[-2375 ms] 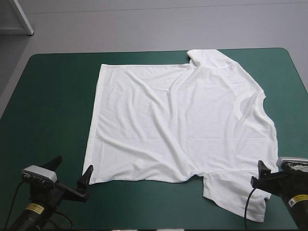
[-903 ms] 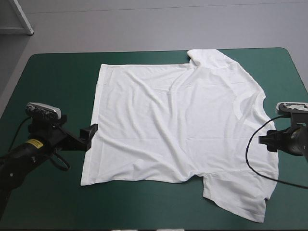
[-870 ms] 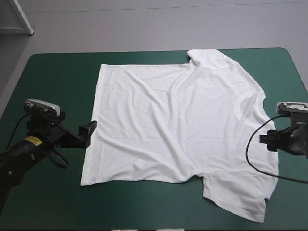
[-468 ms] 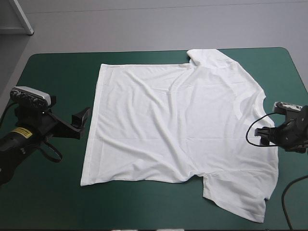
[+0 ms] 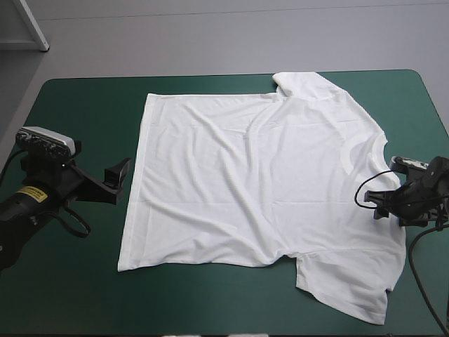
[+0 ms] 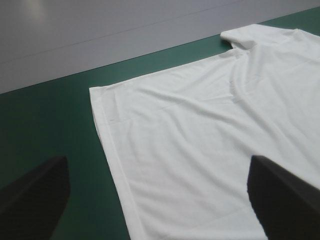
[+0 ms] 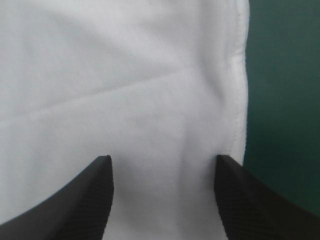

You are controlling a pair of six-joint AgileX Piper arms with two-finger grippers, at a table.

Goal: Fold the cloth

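The white T-shirt (image 5: 259, 175) lies spread flat on the table, hem to the left and collar (image 5: 365, 151) to the right. One sleeve (image 5: 305, 84) points to the far edge, the other (image 5: 347, 288) to the near edge. My left gripper (image 5: 116, 174) stands open just left of the hem, off the cloth. In its wrist view the left gripper (image 6: 157, 162) has the hem edge (image 6: 107, 145) running between its fingers. My right gripper (image 5: 379, 203) is low over the shirt's right shoulder. Its wrist view shows the right gripper (image 7: 162, 159) open above white cloth beside a stitched edge (image 7: 240, 100).
The teal-green cover (image 5: 70, 112) shows as a wide strip left of the shirt and a narrower one along the near edge. The table's right edge (image 5: 438, 119) runs close behind my right arm.
The left gripper travelled from the shirt's near left corner to midway along the hem and backed slightly off it. The right gripper moved from the near sleeve to the shoulder and dropped low.
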